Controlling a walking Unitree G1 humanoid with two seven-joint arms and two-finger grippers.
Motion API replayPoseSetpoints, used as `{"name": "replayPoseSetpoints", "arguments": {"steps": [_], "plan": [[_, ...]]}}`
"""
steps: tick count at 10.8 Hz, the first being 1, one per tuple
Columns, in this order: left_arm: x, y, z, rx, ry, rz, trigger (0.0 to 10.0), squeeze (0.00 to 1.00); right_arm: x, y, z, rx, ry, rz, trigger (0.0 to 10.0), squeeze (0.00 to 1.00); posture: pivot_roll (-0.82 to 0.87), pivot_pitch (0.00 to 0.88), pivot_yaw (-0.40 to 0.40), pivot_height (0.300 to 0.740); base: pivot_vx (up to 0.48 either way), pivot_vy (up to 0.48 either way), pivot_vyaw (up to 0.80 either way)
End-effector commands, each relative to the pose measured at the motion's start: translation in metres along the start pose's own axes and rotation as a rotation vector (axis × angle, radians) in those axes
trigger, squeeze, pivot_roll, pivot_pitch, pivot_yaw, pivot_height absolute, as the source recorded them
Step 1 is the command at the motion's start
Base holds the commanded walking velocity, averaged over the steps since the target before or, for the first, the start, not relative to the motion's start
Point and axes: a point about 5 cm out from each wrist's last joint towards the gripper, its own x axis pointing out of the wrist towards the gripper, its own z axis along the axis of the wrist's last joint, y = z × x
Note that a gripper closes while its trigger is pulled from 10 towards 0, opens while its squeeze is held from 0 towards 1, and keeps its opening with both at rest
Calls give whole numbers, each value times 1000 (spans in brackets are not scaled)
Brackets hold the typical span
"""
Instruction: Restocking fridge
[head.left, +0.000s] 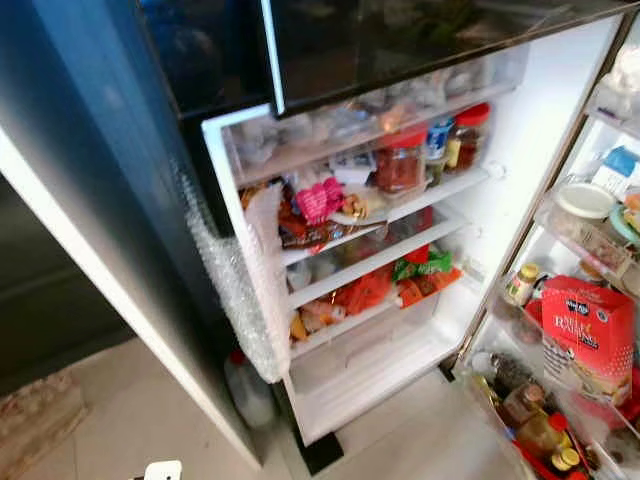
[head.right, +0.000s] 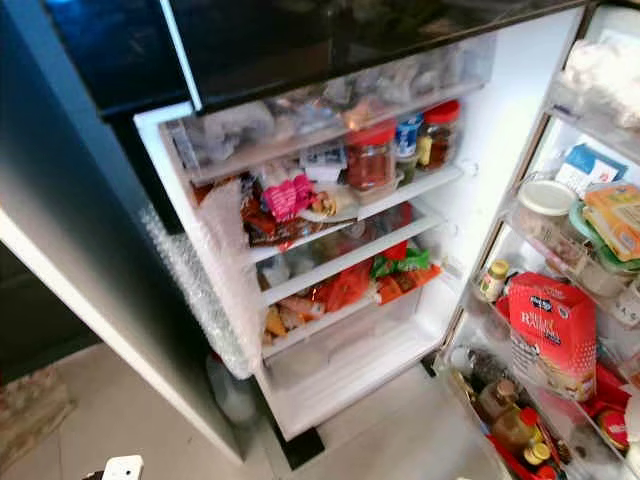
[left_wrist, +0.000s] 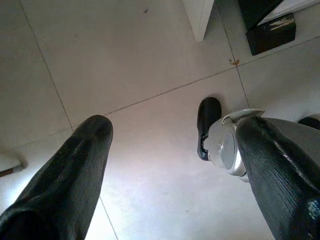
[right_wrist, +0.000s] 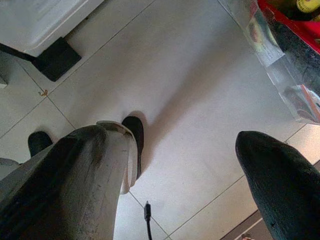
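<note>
Fridge (head.left: 560, 120): stands open, its white interior wall filling the upper right of the left eye view; the dark outer side runs down the left of the frame.
Inner shelves (head.left: 370, 265): centre of the frame, packed with packets and pouches; the lowest bin (head.left: 370, 370) looks nearly bare, so it is probably the place with room for new stock.
Red-lidded jars (head.left: 401, 160): upper centre, upright on the second shelf. Judged heavy for their size, rigid and breakable; best taken around the body below the lid.
Soft packets (head.left: 365, 292): mid-centre, lying crowded together. Judged light, limp and crinkly; they would sag if pinched at one corner, so a hold across the middle suits them.
Red and white bag (head.left: 588, 335): lower right, standing in a door bin. Judged weighty and slumping; a grip near the folded top or with support under it seems wise.
Bottles (head.left: 545, 432): bottom right corner, close together; likely slick glass.
Left claw (left_wrist: 175, 170): hangs over the tiled floor (left_wrist: 125, 75), fingers spread wide, nothing between them.
Right claw (right_wrist: 190, 170): also points at the floor, fingers wide apart, holding nothing; a red-edged bin sits at the upper right of its frame.
Stock to load: no item is in either claw, and which thing goes in next cannot be told.
</note>
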Motion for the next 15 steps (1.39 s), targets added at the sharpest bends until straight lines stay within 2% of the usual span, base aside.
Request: {"name": "replayPoseSetpoints", "arguments": {"steps": [1,4,11,12,14,15], "plan": [[-1,2,-4,-16,6,-1,10000,0,0,2,-4,17,13,2,10000,0,39,2,44,740,-311,0,0],[-1,2,-4,-16,8,0,10000,0,0,2,-4,9,12,3,10000,0,35,2,44,740,-324,0,-185],[-1,2,-5,-5,16,9,10000,0,-1,0,-4,12,7,-20,10000,0,26,0,39,740,0,0,0],[-1,2,-5,-1,18,7,10000,0,-1,-2,-5,41,4,-53,10000,0,19,0,42,740,0,0,0],[-1,2,-5,13,19,4,10000,0,-4,-9,-15,188,45,-251,10000,0,11,0,43,740,0,0,0],[-1,2,-5,13,18,4,10000,0,-5,-12,-16,209,41,-329,10000,0,11,0,45,740,0,0,0]]}}
